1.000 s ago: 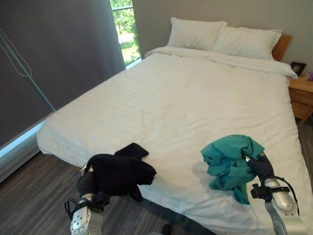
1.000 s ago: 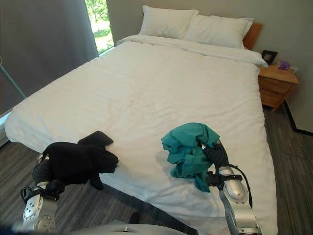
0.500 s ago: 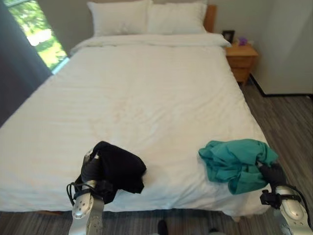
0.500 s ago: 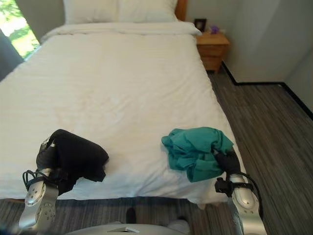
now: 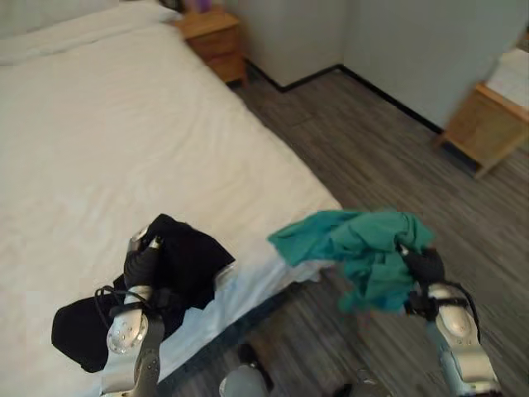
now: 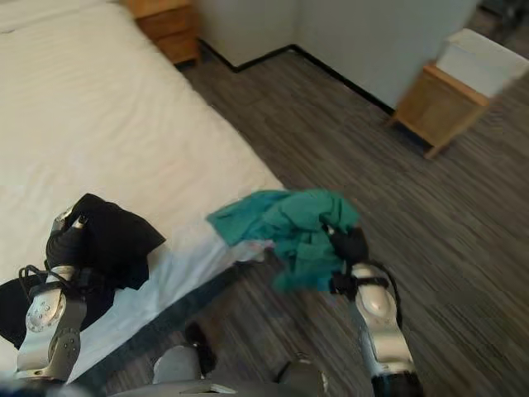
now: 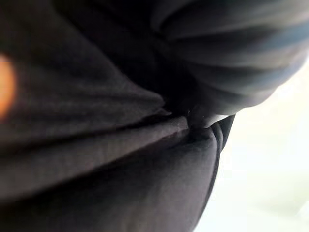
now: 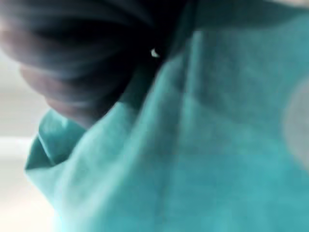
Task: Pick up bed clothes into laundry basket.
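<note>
A black garment is bunched round my left hand and lies partly on the near edge of the white bed. In the left wrist view, black cloth presses against the hand's cover. A teal garment hangs in the air from my right hand, past the bed's corner and above the wood floor. Its left end reaches back over the bed's edge. Teal cloth sits close against the hand in the right wrist view.
A wooden nightstand stands at the bed's far side by the wall. At the right, a low wooden stand carries a white box. Open striped floor lies between the bed and the grey wall.
The camera has swung to the right, so the bed now sits at the left and floor shows. Both hands still carry their garments; the teal one now hangs over the floor.
</note>
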`<state>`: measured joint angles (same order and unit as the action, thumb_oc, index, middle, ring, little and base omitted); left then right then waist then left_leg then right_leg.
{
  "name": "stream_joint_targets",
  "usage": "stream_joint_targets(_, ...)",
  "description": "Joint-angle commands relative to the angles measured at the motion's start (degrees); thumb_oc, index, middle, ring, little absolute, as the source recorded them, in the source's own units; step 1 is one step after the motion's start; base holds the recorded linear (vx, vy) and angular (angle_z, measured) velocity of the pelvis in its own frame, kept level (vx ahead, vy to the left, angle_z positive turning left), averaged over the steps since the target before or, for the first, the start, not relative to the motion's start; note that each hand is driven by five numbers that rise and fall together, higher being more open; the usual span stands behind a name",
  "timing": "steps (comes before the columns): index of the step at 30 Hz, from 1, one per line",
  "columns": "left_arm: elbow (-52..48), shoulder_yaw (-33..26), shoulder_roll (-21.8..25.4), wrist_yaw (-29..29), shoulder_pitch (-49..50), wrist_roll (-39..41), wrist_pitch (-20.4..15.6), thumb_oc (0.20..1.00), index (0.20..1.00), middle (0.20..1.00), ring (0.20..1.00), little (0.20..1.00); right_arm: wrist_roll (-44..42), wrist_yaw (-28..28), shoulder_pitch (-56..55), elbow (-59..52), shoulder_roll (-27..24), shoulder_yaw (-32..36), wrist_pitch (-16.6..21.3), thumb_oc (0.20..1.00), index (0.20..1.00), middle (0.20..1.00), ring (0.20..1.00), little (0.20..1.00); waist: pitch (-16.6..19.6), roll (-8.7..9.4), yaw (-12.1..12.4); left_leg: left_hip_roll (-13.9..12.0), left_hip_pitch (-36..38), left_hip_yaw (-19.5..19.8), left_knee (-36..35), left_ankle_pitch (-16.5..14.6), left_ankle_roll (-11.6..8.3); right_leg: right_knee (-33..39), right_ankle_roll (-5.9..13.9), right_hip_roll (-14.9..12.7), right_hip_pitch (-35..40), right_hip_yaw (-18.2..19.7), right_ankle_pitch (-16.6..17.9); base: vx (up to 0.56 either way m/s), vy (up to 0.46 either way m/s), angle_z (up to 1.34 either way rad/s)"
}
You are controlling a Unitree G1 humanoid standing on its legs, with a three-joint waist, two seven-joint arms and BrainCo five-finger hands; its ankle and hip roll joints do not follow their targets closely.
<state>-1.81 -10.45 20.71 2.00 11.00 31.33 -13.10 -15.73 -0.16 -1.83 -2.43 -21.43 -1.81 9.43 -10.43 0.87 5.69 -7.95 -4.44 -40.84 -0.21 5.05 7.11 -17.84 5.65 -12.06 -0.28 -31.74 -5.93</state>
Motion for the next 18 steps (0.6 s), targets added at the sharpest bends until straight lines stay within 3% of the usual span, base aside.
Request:
stream_joint_targets(1,-2.3,-2.0,1.0,-0.5,-2.8,2.1,-3.0,0.200,0.200,0.200,0.200,0.200,-1.8,0.5,-5.4,-2.7,-0.1,3.7,3.6,0.200,0.200,0.200,0.200,0.200,3.2,2.99,-1.7,-4.9,-3.8,-2.8,0.5,4.3,-9.62,12.7,1.36,2.2,10.1,2.3,-1.0,-0.24,-0.482,-0.58)
stream_joint_targets(2,-2.3,-1.9,0.9,-0.5,-2.8,2.1,-3.0,0.200,0.200,0.200,0.200,0.200,-1.8,0.5,-5.5,-2.8,-0.1,3.7,3.6,0.200,0.200,0.200,0.200,0.200,3.2,2.88,-1.7,-5.1,-3.9,-2.8,0.7,4.3,-9.74,13.1,1.22,2.4,10.2,2.2,-0.9,-0.15,-0.226,-0.07)
stream_joint_targets(3,-2.1,-1.9,-0.2,-0.8,-2.5,2.5,-2.9,0.200,0.200,0.200,0.200,0.200,-3.2,0.9,-8.2,-3.8,-0.8,5.8,4.1,0.200,0.200,0.200,0.200,0.200,2.3,2.65,-3.7,-7.8,-5.0,-3.9,2.0,6.8,-12.33,17.6,0.35,5.7,11.2,4.0,-0.9,-0.28,-0.302,-0.50)
stream_joint_targets(4,-2.5,-1.7,-1.1,-1.4,-1.5,2.2,-3.0,0.200,0.200,0.200,0.200,0.200,-3.4,1.0,-9.8,-3.0,-1.9,7.5,4.4,0.200,0.200,0.200,0.200,0.200,0.8,2.87,-5.0,-9.2,-5.7,0.7,3.9,7.2,-13.76,18.8,-0.29,6.6,11.2,7.1,-1.0,-0.28,-0.297,-0.70)
stream_joint_targets(5,-2.5,-1.7,-1.2,-1.4,-1.5,2.2,-3.0,0.200,0.200,0.200,0.200,0.200,-3.4,1.0,-9.8,-3.0,-2.0,7.5,4.4,0.200,0.200,0.200,0.200,0.200,0.8,2.72,-4.9,-9.5,-5.8,0.6,4.2,7.1,-13.76,18.8,-0.39,6.8,11.2,7.2,-0.9,-0.18,-0.124,-0.78)
stream_joint_targets(6,-3.5,-1.5,-1.6,-1.4,-0.8,2.1,-3.1,0.200,0.200,0.200,0.200,0.200,-3.0,0.6,-9.0,-2.2,-2.9,7.7,4.5,0.200,0.200,0.200,0.200,0.200,0.1,2.88,-3.9,-8.5,-7.4,9.4,6.5,5.8,-14.33,18.6,-0.55,6.3,10.6,9.0,-1.0,-0.16,-0.086,-1.27)
stream_joint_targets(7,-3.9,-2.4,-2.7,-0.9,0.2,1.7,-3.5,0.200,0.200,0.200,0.200,0.200,-4.7,0.6,-7.2,-0.8,-3.4,7.0,4.6,0.200,0.200,0.200,0.200,0.200,-1.0,3.51,-1.5,-4.9,-8.2,28.5,12.0,2.9,-13.31,17.4,-0.75,5.3,7.9,13.8,0.9,-0.17,-0.134,-2.16)
stream_joint_targets(8,-3.7,-3.2,-2.9,-0.8,1.9,0.9,-3.5,0.200,0.200,0.200,0.200,0.200,-5.3,1.2,-7.4,-0.6,-3.2,6.8,4.5,0.200,0.200,0.200,0.200,0.200,-1.1,4.06,-1.6,-2.9,-6.7,34.7,14.6,-0.3,-12.53,16.4,-0.78,5.1,6.6,16.8,1.2,-0.13,-0.119,-2.80)
stream_joint_targets(9,-3.7,-3.2,-2.9,-0.8,1.9,0.9,-3.5,0.200,0.200,0.200,0.200,0.200,-5.3,1.2,-7.4,-0.6,-3.2,6.8,4.5,0.200,0.200,0.200,0.200,0.200,-1.0,4.04,-1.6,-2.9,-6.9,34.7,14.7,-0.2,-12.46,16.4,-0.76,5.1,6.5,16.8,1.3,-0.01,-0.080,-2.49)
stream_joint_targets(11,-3.5,-3.8,-3.2,-1.1,2.2,0.7,-3.6,0.200,0.200,0.200,0.200,0.200,-5.0,2.7,-9.0,-0.6,-3.3,7.0,4.0,0.200,0.200,0.200,0.200,0.200,-0.9,4.08,-1.6,-0.1,-5.1,41.0,15.8,-2.0,-12.19,15.7,-1.01,5.6,5.7,21.5,1.7,0.01,-0.062,-1.31)
stream_joint_targets(13,-3.1,-3.8,-2.7,-1.2,1.5,0.9,-3.4,0.200,0.200,0.200,0.200,0.200,-5.8,3.3,-9.3,0.9,-3.1,7.6,3.6,0.200,0.200,0.200,0.200,0.200,0.4,3.14,-2.7,3.6,-1.0,44.1,9.1,-4.8,-11.10,15.2,-1.41,6.8,4.7,27.1,2.1,0.05,0.031,-0.95)
stream_joint_targets(15,-2.7,-3.2,-2.3,-1.3,0.7,0.7,-3.6,0.200,0.200,0.200,0.200,0.200,-6.1,3.4,-9.0,1.1,-3.2,7.7,3.8,0.200,0.200,0.200,0.200,0.200,0.8,2.83,-3.2,4.7,-0.6,44.2,8.3,-5.0,-10.73,14.9,-1.41,7.1,4.0,28.4,2.6,0.04,0.061,-1.37)
stream_joint_targets(18,-1.3,-1.1,-1.3,-1.2,-1.8,-0.7,-3.8,0.200,0.200,0.200,0.200,0.200,-6.4,3.2,-9.2,1.1,-2.4,8.5,3.4,0.200,0.200,0.200,0.200,0.200,2.8,1.51,-6.7,4.4,3.7,41.9,2.7,-4.9,-9.67,15.4,-0.98,7.9,2.5,30.9,3.9,0.00,0.136,-0.98)
